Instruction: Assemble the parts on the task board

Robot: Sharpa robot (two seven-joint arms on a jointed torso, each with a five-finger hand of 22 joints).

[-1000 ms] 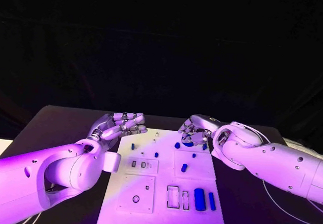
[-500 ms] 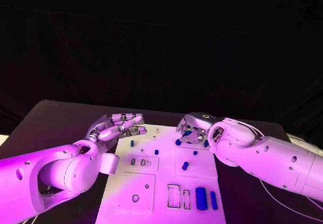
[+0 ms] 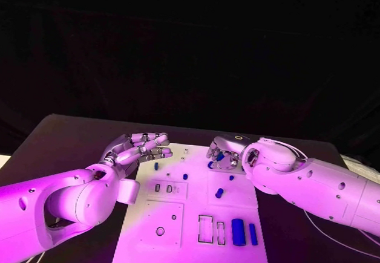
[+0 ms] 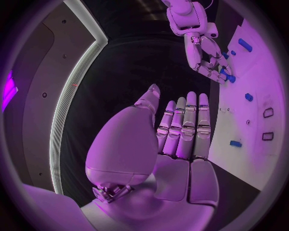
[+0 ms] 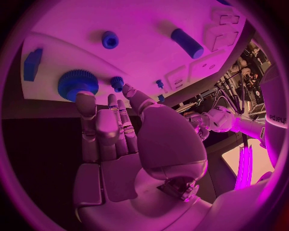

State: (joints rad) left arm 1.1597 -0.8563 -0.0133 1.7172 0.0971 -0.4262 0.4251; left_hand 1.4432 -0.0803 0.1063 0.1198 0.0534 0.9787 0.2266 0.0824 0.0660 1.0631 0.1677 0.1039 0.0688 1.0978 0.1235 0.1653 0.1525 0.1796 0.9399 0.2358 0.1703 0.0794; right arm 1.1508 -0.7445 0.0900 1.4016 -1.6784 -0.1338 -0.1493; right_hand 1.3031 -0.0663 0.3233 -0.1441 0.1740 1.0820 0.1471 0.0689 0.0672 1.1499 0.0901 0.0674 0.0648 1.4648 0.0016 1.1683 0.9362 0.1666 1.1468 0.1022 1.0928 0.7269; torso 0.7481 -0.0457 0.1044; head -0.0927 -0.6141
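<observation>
Head camera first: I see the task board (image 3: 192,228) lying in the middle of the black table (image 3: 67,135), with small blue parts on it, among them a thick blue cylinder (image 3: 237,232) and a slimmer blue bar (image 3: 253,233) side by side near the board's near right edge, beside two rectangular slots. My left hand (image 3: 139,149) hangs just off the board's far left corner, fingers spread and holding nothing. My right hand (image 3: 223,155) is down over the board's far edge, fingers curled toward a blue piece (image 3: 211,165) there; from here I cannot tell whether it grips it. In the left wrist view, the left hand (image 4: 180,130) shows its fingers straight and side by side, palm bare, beside the board (image 4: 253,120), with the right hand (image 4: 207,60) across from it. In the right wrist view, the right hand (image 5: 111,127) has its fingertips reaching the board's edge, touching or just beside a round ridged blue knob (image 5: 78,84) and a small blue peg (image 5: 117,83); nothing is clasped in it.
</observation>
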